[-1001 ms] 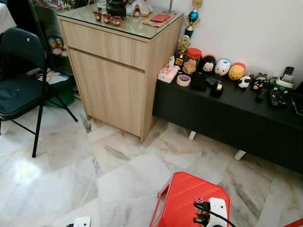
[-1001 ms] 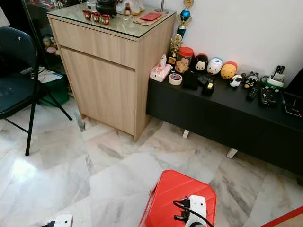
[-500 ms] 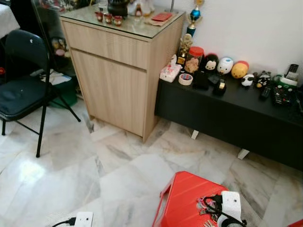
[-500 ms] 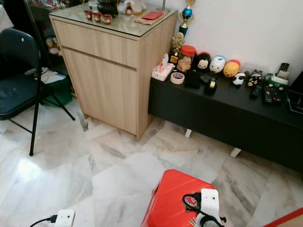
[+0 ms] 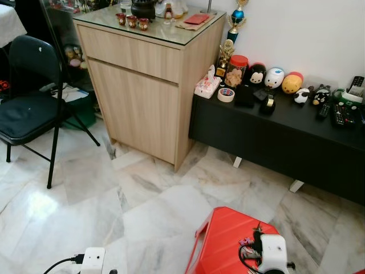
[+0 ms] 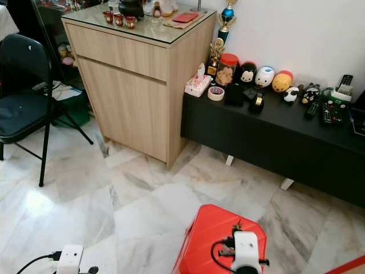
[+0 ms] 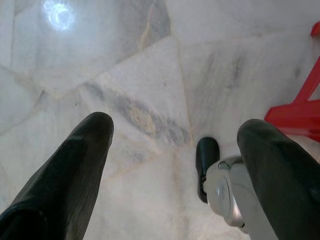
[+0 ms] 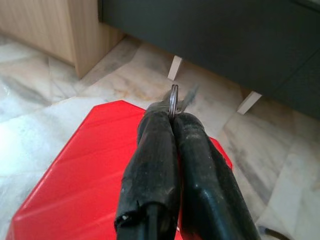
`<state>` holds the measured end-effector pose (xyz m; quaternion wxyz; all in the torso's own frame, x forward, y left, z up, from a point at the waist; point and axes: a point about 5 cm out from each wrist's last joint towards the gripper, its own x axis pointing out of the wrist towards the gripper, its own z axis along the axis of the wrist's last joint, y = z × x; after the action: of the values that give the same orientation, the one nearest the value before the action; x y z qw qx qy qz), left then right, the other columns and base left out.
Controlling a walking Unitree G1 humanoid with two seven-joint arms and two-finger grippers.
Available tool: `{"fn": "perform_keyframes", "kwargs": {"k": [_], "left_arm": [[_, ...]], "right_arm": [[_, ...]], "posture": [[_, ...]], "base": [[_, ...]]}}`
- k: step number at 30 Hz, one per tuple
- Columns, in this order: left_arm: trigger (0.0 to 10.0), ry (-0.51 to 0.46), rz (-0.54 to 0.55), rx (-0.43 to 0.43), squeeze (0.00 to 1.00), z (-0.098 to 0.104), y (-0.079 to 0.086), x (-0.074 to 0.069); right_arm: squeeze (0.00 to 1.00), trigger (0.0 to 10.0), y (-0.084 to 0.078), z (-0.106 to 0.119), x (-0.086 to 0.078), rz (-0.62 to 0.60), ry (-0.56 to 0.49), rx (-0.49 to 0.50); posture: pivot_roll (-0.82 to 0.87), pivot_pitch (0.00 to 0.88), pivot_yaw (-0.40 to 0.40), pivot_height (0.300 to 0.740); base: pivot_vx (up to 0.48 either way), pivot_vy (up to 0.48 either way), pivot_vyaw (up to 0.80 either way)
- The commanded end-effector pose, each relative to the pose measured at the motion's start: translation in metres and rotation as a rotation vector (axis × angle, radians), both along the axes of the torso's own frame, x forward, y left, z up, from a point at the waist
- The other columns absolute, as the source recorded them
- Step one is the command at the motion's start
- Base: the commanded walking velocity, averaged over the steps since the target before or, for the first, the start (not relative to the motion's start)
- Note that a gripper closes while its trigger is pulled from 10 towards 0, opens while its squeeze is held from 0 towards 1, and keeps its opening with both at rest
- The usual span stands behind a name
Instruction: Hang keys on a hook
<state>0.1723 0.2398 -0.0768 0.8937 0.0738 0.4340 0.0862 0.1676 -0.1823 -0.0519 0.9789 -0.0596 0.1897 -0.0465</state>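
My right gripper is shut on the metal ring of the keys, which pokes out just past the fingertips. In the eye views its white wrist hovers low over a red stool, and the keys appear as a small dark and pink bunch at the fingers. My left gripper hangs low on the left over the marble floor. Its two black fingers are wide apart with nothing between them.
A tall wooden cabinet with a glass top stands ahead. A low black console against the white wall carries toys, tape and remotes. A black folding chair stands at the left. Marble floor lies open between them.
The camera has shifted a little. The right wrist has turned over the red stool, and the keys that dangled under it now sit at the fingertips. The left wrist shows higher in the picture.
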Motion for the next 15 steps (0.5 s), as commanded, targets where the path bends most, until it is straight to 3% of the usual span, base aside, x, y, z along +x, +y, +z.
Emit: {"fn": "perform_keyframes", "kwargs": {"k": [1,5,7,12,15], "left_arm": [[10.0,0.002,0.008,-0.004,0.00,-0.002,-0.001,-0.004],[10.0,-0.002,0.012,-0.001,0.00,-0.002,0.000,-0.005],[10.0,-0.005,0.016,-0.005,0.00,-0.002,0.000,-0.005],[10.0,-0.006,0.012,-0.016,0.00,-0.002,-0.005,-0.002],[10.0,-0.007,0.013,-0.020,0.00,-0.002,-0.007,-0.001]], "right_arm": [[0.00,10.0,-0.003,0.004,-0.006,0.006,-0.028,-0.013],[0.00,10.0,-0.005,-0.010,-0.023,-0.042,0.079,0.035],[0.00,10.0,-0.006,-0.026,-0.032,-0.075,0.240,0.059],[0.00,10.0,-0.009,-0.044,-0.038,-0.130,0.475,0.090],[0.00,10.0,-0.011,-0.049,-0.041,-0.169,0.552,0.125]], "posture": [[0.11,0.000,-0.072,0.740],[0.11,0.000,-0.077,0.740],[0.11,0.000,-0.077,0.740],[0.10,0.000,-0.082,0.740],[0.12,0.000,-0.082,0.740]], "base": [[0.000,0.000,0.00],[0.000,0.000,0.00],[0.000,0.000,0.00],[0.000,0.000,0.00],[0.000,0.000,0.00]]}}
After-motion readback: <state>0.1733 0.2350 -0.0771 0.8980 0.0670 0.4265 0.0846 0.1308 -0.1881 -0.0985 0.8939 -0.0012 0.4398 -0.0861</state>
